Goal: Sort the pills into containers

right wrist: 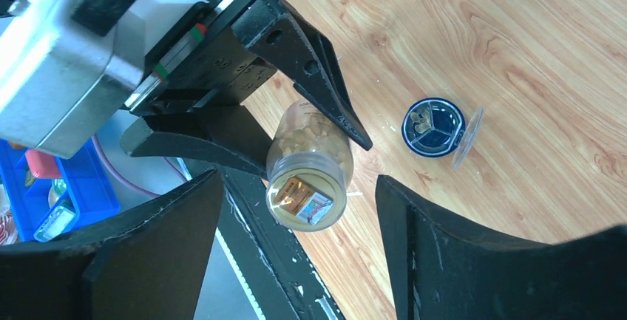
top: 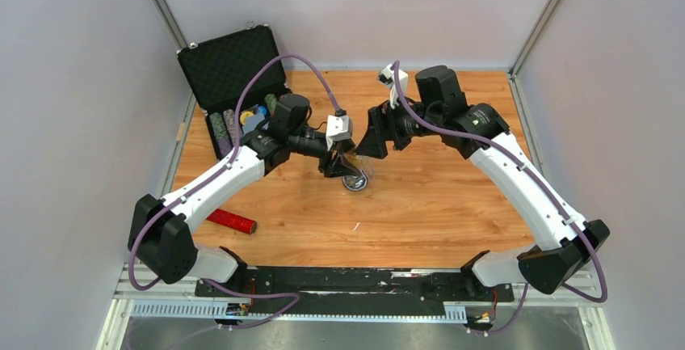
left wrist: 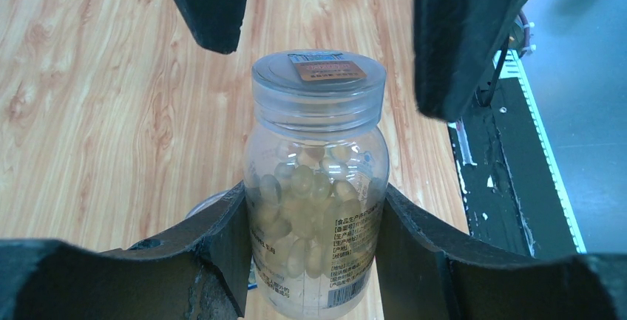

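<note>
My left gripper (top: 342,164) is shut on a clear pill bottle (left wrist: 316,187) full of pale yellow capsules, its clear cap (left wrist: 319,76) on. It holds the bottle above the table, cap towards the right arm. My right gripper (top: 370,141) is open, and in its wrist view the cap (right wrist: 307,198) sits between its jaws, untouched. The container is a small round dish (right wrist: 432,126) with a dark rim, lying on the wood below the bottle (top: 355,180). A few pills (right wrist: 421,119) lie in one compartment. Its clear lid (right wrist: 467,137) leans at its side.
An open black poker-chip case (top: 234,83) with chips stands at the back left. A red cylinder (top: 232,221) lies near the left arm's base. A black rail (top: 355,281) runs along the table's near edge. A blue bin (right wrist: 66,187) sits off the table.
</note>
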{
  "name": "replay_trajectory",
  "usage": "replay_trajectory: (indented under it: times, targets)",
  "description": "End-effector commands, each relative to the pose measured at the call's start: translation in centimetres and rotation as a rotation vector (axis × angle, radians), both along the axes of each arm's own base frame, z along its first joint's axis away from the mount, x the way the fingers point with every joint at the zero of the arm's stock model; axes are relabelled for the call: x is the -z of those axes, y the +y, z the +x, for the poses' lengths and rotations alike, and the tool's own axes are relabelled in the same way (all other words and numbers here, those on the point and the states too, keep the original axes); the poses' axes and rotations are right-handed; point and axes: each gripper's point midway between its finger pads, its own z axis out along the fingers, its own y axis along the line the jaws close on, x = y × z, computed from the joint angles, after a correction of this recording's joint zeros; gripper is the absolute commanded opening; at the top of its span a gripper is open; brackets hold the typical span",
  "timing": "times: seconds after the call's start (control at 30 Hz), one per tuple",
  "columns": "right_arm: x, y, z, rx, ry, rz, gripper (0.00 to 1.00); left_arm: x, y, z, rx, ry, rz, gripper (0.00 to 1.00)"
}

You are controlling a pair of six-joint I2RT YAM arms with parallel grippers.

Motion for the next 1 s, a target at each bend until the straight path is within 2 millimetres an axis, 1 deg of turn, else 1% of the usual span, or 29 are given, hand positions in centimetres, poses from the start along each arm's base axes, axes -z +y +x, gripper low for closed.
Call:
replay_trajectory:
  times: [0.0,0.1,0.17,0.23,0.27,0.37,0.47,0.57,0.63,0.73,0.83,0.93,0.97]
  targets:
    - [-0.3,0.3,0.6,-0.003,-0.035,0.007,0.75,-2.8,-0.6,0.1,0.038,-0.072,-0.061,0.06]
    - [0.0,0.3,0.7,0.007,-0.015,0.005,0.70,-2.9,-0.6,0.2,0.034,-0.077,-0.065,0.06]
    - [0.2,0.4,0.8,0.013,-0.004,0.004,0.64,-3.0,-0.6,0.2,0.033,-0.084,-0.069,0.06]
    - [0.3,0.4,0.8,0.016,0.006,0.005,0.54,-3.1,-0.7,0.3,0.032,-0.087,-0.070,0.06]
    - [0.3,0.4,0.8,0.019,0.007,0.005,0.52,-3.1,-0.7,0.3,0.031,-0.087,-0.070,0.06]
    - [0.3,0.6,0.3,0.001,0.027,0.016,0.53,-3.1,-0.7,0.4,0.029,-0.089,-0.071,0.06]
    - [0.7,0.4,0.2,0.002,0.029,0.007,0.61,-3.2,-0.7,0.4,0.029,-0.089,-0.072,0.06]
    - [1.3,0.2,0.4,0.016,0.029,-0.012,0.66,-3.3,-0.7,0.4,0.029,-0.090,-0.074,0.06]
    - [1.6,0.0,0.4,0.023,0.036,-0.024,0.65,-3.2,-0.7,0.4,0.028,-0.090,-0.074,0.06]
    - [1.8,0.1,0.3,0.015,0.048,-0.024,0.55,-3.3,-0.7,0.4,0.030,-0.091,-0.075,0.06]
    - [1.6,0.2,0.3,0.018,0.053,-0.016,0.41,-3.2,-0.7,0.4,0.028,-0.091,-0.074,0.06]
    - [1.3,0.4,0.5,0.045,0.083,-0.003,0.22,-3.0,-0.7,0.7,0.015,-0.096,-0.068,0.05]
    - [1.2,0.6,0.6,0.066,0.103,0.004,0.13,-2.9,-0.7,1.0,0.001,-0.101,-0.062,0.05]
